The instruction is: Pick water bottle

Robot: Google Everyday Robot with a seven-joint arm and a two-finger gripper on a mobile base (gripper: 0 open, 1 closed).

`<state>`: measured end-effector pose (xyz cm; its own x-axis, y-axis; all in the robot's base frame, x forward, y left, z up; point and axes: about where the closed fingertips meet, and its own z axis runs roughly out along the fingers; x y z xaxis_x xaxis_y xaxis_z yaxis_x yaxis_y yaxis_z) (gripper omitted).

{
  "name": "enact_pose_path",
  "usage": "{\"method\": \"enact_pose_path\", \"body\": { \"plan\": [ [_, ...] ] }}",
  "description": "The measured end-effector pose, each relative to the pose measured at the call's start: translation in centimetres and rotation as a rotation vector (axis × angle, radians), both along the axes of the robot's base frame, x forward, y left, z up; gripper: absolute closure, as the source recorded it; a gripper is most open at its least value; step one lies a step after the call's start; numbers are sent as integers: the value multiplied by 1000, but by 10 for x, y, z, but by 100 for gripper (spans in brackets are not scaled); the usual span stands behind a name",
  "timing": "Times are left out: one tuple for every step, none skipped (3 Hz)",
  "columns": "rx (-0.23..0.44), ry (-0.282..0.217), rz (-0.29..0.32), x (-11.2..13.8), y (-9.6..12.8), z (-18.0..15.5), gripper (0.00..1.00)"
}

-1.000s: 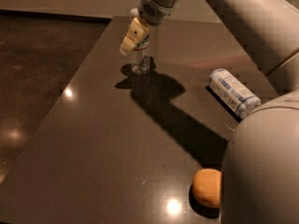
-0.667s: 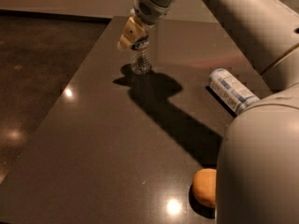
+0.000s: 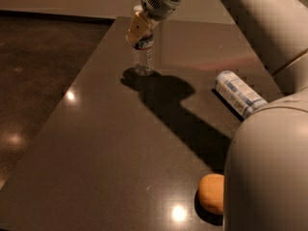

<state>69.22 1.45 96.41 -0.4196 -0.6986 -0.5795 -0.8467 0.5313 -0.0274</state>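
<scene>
The gripper (image 3: pixel 138 29), at the water bottle's (image 3: pixel 143 60) top, is pale tan; the bottle is clear and ribbed, with a dark band; the lying bottle (image 3: pixel 239 93) is blue-and-white; the round lump (image 3: pixel 211 193) is orange; the table (image 3: pixel 96 153) is glossy dark brown.

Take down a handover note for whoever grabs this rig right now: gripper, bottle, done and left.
Gripper: at the upper part of the water bottle, far end of the table; grip not confirmable.
Water bottle: upright, base at the tabletop, not visibly lifted.
Done: approach.
Left: confirm grip, lift.
Nearby: blue-labelled bottle lying on its side; orange object near front.
</scene>
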Motion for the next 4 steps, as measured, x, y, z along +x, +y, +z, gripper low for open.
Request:
{"method": "enact_pose_path", "body": {
  "plan": [
    [52,-19,46,-20,-7,30,88],
    [86,-32,111,-47,-12,61,100],
    [103,-19,172,-69,-14,79,100],
    [103,-13,178,-71,-14,80,100]
  ]
}}
